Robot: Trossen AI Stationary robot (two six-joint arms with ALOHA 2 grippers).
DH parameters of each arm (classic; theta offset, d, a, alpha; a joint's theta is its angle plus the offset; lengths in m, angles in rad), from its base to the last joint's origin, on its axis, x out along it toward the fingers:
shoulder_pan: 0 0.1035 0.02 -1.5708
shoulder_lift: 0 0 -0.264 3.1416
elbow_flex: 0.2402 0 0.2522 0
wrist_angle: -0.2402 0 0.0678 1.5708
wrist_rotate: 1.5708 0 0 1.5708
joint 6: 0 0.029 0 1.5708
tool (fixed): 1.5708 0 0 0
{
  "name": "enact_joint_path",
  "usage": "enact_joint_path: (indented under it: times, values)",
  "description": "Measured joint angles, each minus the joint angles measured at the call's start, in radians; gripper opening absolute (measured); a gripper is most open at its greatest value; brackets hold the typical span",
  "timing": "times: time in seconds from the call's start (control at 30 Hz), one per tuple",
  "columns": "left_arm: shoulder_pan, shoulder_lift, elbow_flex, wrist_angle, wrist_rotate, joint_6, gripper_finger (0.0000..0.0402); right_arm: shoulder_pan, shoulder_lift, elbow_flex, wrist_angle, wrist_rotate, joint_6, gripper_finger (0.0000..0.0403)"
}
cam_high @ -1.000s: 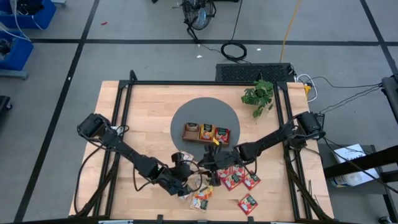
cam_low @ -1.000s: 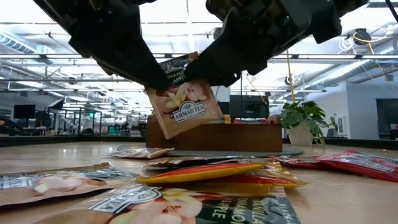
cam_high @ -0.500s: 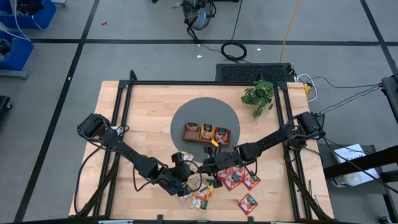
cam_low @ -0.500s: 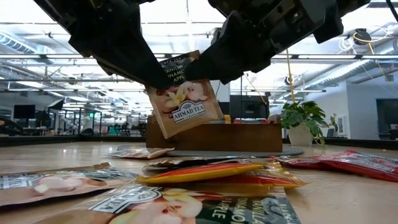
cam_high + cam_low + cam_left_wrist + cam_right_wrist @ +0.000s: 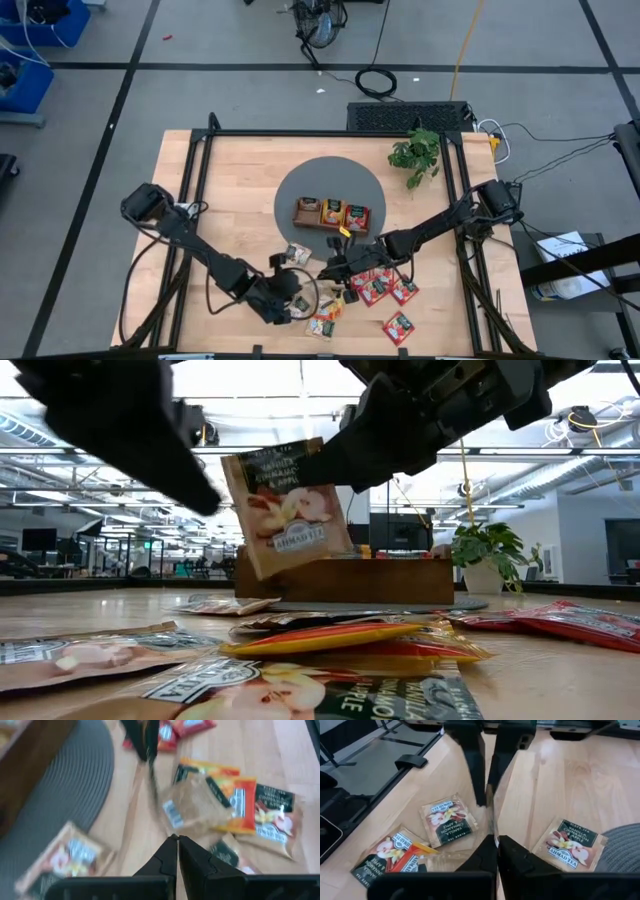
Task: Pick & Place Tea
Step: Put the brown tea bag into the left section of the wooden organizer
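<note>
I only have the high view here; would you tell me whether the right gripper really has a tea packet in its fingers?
Observer: Yes. In the low view the right gripper is shut on the edge of a pale tea packet, held up off the table.
Operator: Is the left gripper gripping it too?
Observer: No. The left wrist view shows the left gripper shut with nothing between its fingers.
Operator: How does the packet hang?
Observer: In the low view it is tilted, printed face toward the camera, with "Ahmad Tea" readable.
</note>
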Motion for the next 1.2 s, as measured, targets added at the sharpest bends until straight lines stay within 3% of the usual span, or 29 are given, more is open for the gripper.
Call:
enact_joint_path:
  times: [0.3,0.47,0.63,0.87,1.2]
  values:
    - [-0.181,-0.010,-0.021,-0.174,-0.159,-0.357,0.0021,-0.051,-0.061,-0.001,0.038,0.026,-0.051,0.0000]
    - [-0.334,-0.004,-0.061,-0.173,-0.431,-0.528,0.0021,-0.154,-0.136,-0.001,0.097,0.057,-0.108,0.0000]
    - [-0.404,0.001,-0.093,-0.148,-0.599,-0.570,0.0021,-0.274,-0.142,-0.008,0.257,0.051,-0.043,0.0000]
    - [-0.410,0.000,-0.118,-0.120,-0.609,-0.567,0.0021,-0.371,-0.052,-0.162,0.563,0.057,0.094,0.0000]
    - [-0.378,0.000,-0.118,-0.123,-0.624,-0.534,0.0021,-0.374,-0.007,-0.190,0.526,0.121,0.079,0.0000]
